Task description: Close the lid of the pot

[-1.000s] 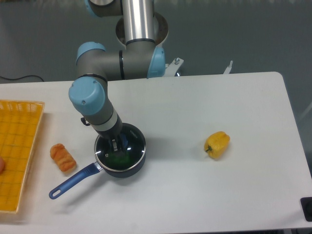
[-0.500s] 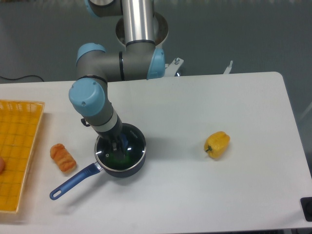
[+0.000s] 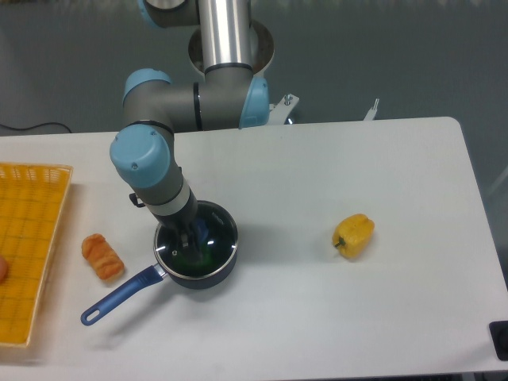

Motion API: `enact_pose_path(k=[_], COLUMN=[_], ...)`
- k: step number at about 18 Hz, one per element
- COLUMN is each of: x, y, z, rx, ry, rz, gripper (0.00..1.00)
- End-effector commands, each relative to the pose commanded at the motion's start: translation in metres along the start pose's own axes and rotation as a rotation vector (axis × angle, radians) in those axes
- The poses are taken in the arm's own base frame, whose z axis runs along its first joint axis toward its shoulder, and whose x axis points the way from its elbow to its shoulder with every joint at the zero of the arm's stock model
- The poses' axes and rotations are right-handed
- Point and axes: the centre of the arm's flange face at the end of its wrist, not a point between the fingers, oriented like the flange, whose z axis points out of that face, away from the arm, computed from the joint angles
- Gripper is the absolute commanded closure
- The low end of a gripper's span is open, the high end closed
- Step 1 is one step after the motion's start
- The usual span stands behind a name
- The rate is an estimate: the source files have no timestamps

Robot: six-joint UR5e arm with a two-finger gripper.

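On the white table, left of centre, stands the pot, a small dark round saucepan whose long blue handle runs down and to the left, ending near the table's front edge. Seated on the pot's rim is the lid, a clear glass disc with a thin silver edge; it appears level and covers the opening, with something green faintly visible through the glass. At the lid's centre, the small blue knob sits between the fingers of the gripper, which points straight down onto it. The fingers stand narrow, close about the knob; whether they actually press on it cannot be told from this view. The arm's grey and light-blue wrist housing hangs just above and behind the pot, hiding part of the rim. Just left of the pot, close to the handle but apart from it, lies a small orange-brown pastry, like a croissant. Further left, at the table's edge, is a yellow woven tray. Well to the right of the pot lies a yellow bell pepper, alone.
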Motion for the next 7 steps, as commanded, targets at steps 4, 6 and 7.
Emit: enact_pose_path(k=[4, 6, 7], x=[-0.006, -0.006, -0.006], y=[0.007, 0.01, 0.013], z=[-0.014, -0.022, -0.022], rx=[0.028, 0.038, 0.038], ry=[-0.023, -0.035, -0.036], rz=[-0.012, -0.013, -0.018], gripper=[0.0, 0.0, 0.0])
